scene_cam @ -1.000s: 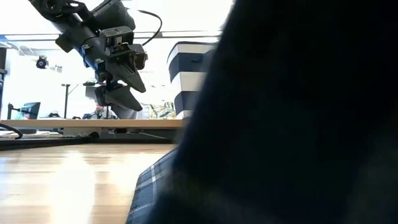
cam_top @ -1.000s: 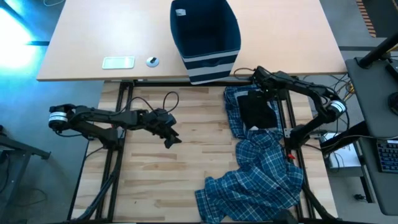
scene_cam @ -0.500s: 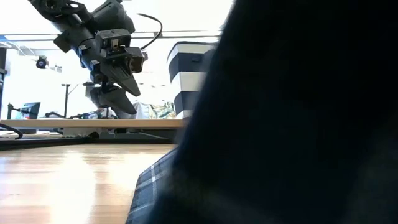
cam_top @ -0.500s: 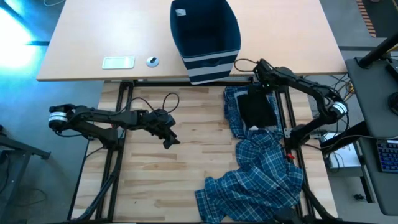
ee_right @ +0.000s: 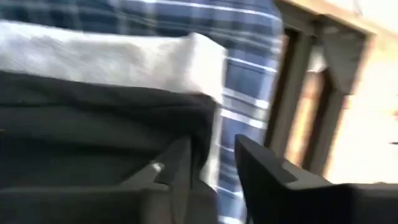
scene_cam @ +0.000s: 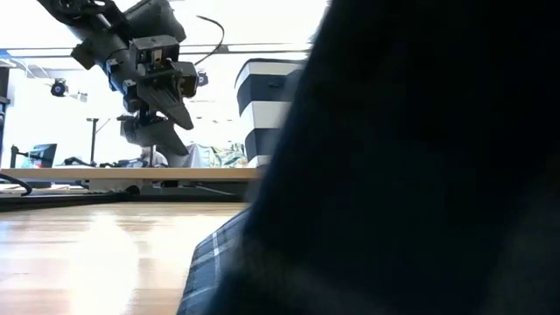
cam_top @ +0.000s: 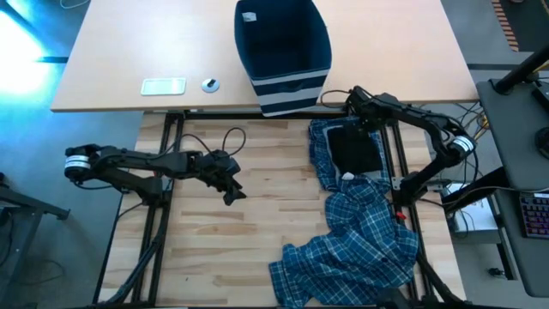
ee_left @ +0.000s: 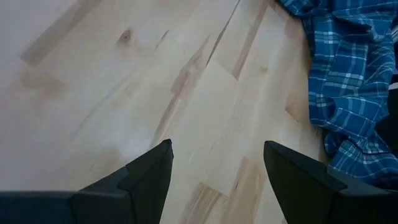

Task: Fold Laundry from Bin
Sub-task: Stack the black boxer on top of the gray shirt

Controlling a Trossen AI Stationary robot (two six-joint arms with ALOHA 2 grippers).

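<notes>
The laundry lies on the wooden table's right half as a crumpled heap of blue-and-white plaid cloth. A small black piece rests flat on top of it near the far edge. The navy bin stands on the desk beyond, its striped wall showing in the low view. My right gripper hangs over the black piece's far edge, its fingers a little apart. My left gripper is open above bare wood at the table's left. My right gripper points steeply down at the black piece's far edge, with plaid cloth showing through the narrow gap between the fingers. Whether a finger touches the cloth, I cannot tell.
A pale grey cloth lies against the black piece. Dark cloth right in front of the low camera blocks most of that view. A white flat object and a small round one lie on the far desk. Metal frame rails border the table's right side.
My right gripper has rolled about its own pointing line while staying over the black piece's far edge. The laundry lies as before.
</notes>
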